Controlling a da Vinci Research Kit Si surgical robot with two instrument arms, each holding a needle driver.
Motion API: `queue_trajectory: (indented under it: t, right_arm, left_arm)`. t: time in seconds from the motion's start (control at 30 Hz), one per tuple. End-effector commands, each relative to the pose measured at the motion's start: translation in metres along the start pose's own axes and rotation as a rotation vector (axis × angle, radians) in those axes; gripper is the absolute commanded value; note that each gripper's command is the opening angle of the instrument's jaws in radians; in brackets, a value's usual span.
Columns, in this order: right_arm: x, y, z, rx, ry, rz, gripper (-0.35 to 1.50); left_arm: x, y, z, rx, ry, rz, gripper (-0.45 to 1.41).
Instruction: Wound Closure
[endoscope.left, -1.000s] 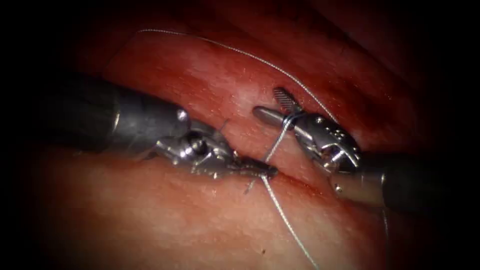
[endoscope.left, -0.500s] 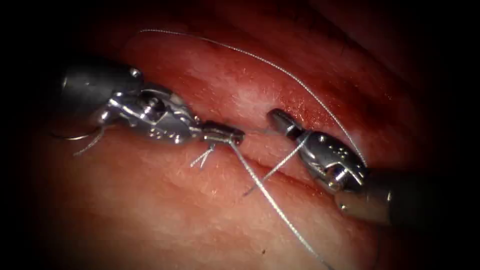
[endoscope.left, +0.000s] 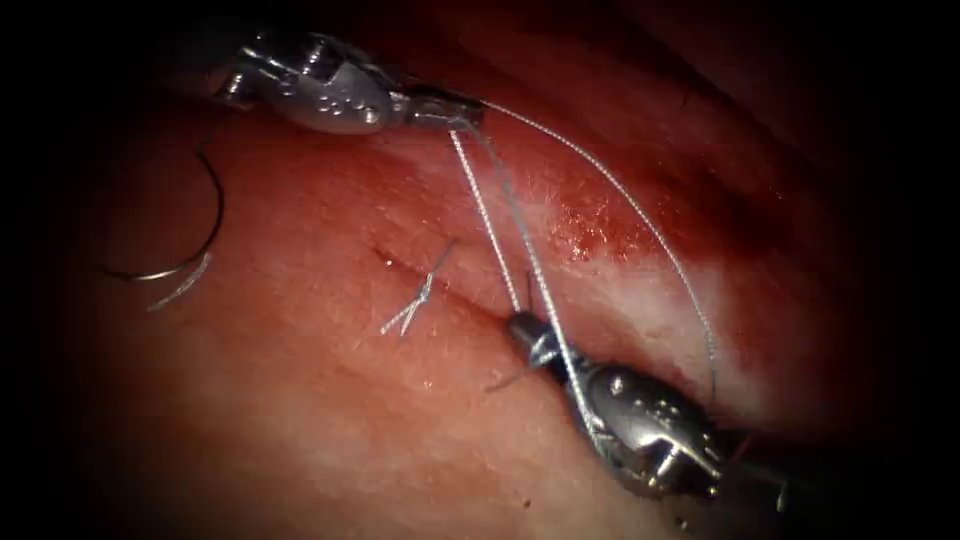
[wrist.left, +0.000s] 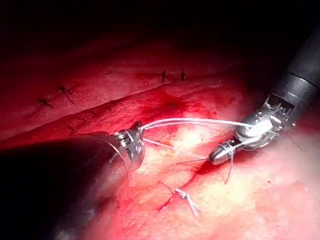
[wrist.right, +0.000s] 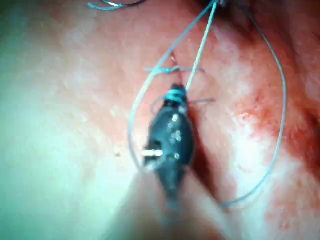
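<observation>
My left tool (endoscope.left: 455, 108) sits high on the left of the cut (endoscope.left: 462, 298), jaws shut on the thread (endoscope.left: 487, 215). Two strands run from it down to my right tool (endoscope.left: 522, 328), whose jaws are shut on the thread at the cut, with wraps around its tip. A further loop of thread arcs out to the right. The curved needle (endoscope.left: 218, 215) lies loose on the tissue (endoscope.left: 300, 430) far left, held by neither tool. In the left wrist view, the left tool (wrist.left: 134, 136) and the right tool (wrist.left: 219, 153) are joined by the strands. The right tool (wrist.right: 174, 95) has thread coiled at its tip.
An earlier knot with short cut ends (endoscope.left: 415, 300) sits on the cut, left of my right tool, and the same knot (wrist.left: 185, 196) appears in the left wrist view. Red fluid (endoscope.left: 590, 225) wets the tissue right of the cut.
The left tool has moved up and away with the thread, uncovering the needle. The right tool shut its jaws and dropped to the cut, drawing the strands out between the two.
</observation>
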Motion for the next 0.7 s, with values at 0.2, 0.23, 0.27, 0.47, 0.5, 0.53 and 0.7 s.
queue_trajectory:
  t: [0.2,0.23,0.27,0.47,0.5,0.53,0.7]
  right_arm:
    - [-0.0013,-0.0020,-0.0007,0.034,-0.022,-0.011,-0.35]
    - [-0.0014,-0.0023,-0.0009,0.042,-0.028,-0.019,-0.35]
    - [-0.0016,-0.0027,-0.0012,0.056,-0.029,-0.020,-0.35]
    - [-0.0019,-0.0045,-0.0022,0.103,-0.036,-0.023,-0.35]
    - [-0.0019,-0.0048,-0.0023,0.105,-0.037,-0.023,-0.35]
    - [-0.0020,-0.0051,-0.0025,0.115,-0.041,-0.024,-0.35]
    - [-0.0021,-0.0062,-0.0034,0.142,-0.043,-0.028,-0.35]
  left_arm:
    - [-0.0023,-0.0030,0.0030,0.008,-0.029,-0.017,-0.45]
    - [-0.0026,-0.0034,0.0033,0.010,-0.032,-0.020,-0.45]
    - [-0.0033,-0.0043,0.0039,0.016,-0.040,-0.032,-0.45]
    - [-0.0057,-0.0069,0.0051,0.039,-0.097,-0.001,-0.45]
    - [-0.0061,-0.0074,0.0052,0.047,-0.105,0.006,-0.45]
    - [-0.0065,-0.0078,0.0053,0.058,-0.112,0.006,-0.45]
    - [-0.0084,-0.0094,0.0057,0.096,-0.142,-0.020,-0.45]
